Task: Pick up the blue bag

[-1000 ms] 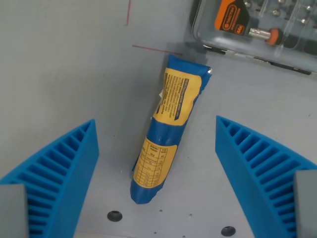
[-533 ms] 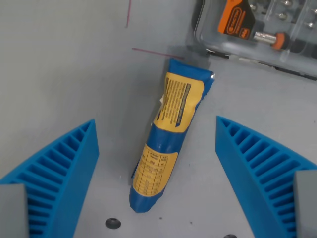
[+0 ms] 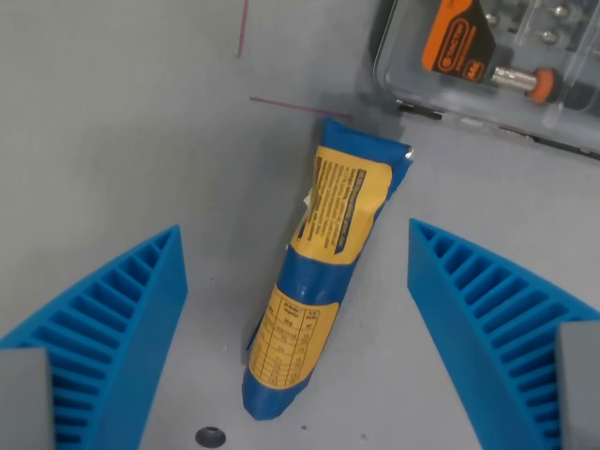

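Note:
The blue bag [image 3: 319, 272] is a long narrow pouch with yellow printed labels, lying flat on the grey table [image 3: 122, 141]. It runs from the upper middle of the wrist view down toward the lower middle, slightly tilted. My gripper [image 3: 295, 347] is open above it, with one ribbed blue finger [image 3: 112, 337] at the wrist view's left and the other finger [image 3: 497, 328] at the right. The bag's lower half lies between the two fingers, touching neither.
A clear plastic case [image 3: 497, 66] holding an orange tool and metal bits sits at the top right, just beyond the bag's upper end. Thin red lines [image 3: 281, 98] mark the table. A small hole [image 3: 210, 436] shows near the bottom edge.
The whole scene has slid slightly down in the view and grown a little larger, so the camera has moved; the bag now sits a little more centred between the fingers. The fingers' spread is unchanged.

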You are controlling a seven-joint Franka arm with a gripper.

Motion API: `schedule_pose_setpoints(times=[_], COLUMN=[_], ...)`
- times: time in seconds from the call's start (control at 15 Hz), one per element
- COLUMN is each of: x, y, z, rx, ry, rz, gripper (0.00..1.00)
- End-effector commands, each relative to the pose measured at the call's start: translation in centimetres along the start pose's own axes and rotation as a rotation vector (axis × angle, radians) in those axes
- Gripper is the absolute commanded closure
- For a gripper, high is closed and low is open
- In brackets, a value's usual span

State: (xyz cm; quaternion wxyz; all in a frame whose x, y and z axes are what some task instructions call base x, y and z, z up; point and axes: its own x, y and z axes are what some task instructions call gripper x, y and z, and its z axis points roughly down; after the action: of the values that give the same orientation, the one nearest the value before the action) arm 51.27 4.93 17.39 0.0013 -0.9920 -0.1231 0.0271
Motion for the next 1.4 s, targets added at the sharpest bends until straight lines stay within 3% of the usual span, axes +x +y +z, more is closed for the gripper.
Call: schedule_pose_setpoints(times=[0.07, 1.4], x=[0.0, 0.4], y=[-0.1, -0.1], z=[0.6, 3.9], rx=[-0.002, -0.002], ry=[0.063, 0.063], rz=[-0.025, -0.025], gripper=[0.00, 0.00])
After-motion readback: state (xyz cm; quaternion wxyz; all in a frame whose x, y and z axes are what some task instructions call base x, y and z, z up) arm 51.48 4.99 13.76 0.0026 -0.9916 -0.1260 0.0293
